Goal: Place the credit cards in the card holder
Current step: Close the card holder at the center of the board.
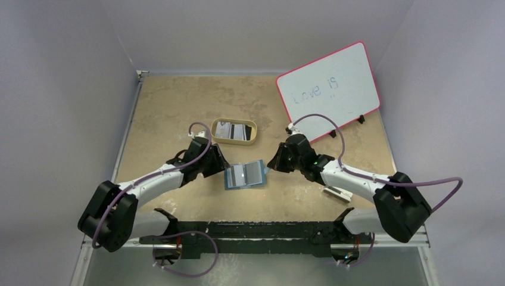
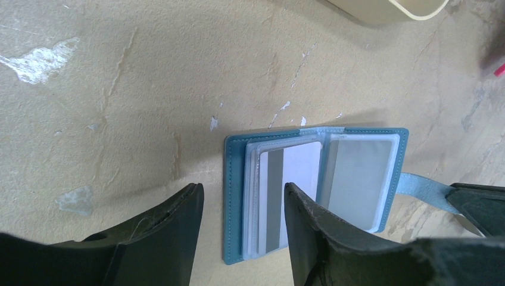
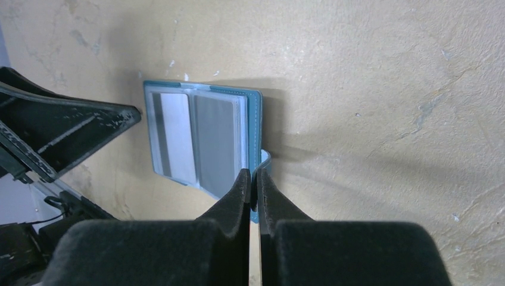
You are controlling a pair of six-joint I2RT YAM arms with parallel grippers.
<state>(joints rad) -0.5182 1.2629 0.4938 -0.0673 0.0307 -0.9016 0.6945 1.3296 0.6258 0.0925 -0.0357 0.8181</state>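
1. Wallet is lying open on the table, between your two grippers.
2. A striped card is sitting in the sleeve nearer your left gripper.
3. Your right gripper is pinching the wallet's tab, jaws closed on it.
4. Your left gripper is hovering spread apart, straddling the wallet's edge and gripping nothing.
5. A tray is sitting just beyond.

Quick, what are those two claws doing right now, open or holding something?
The left gripper is open, gripping nothing.
The right gripper is closed on the card holder by its tab.
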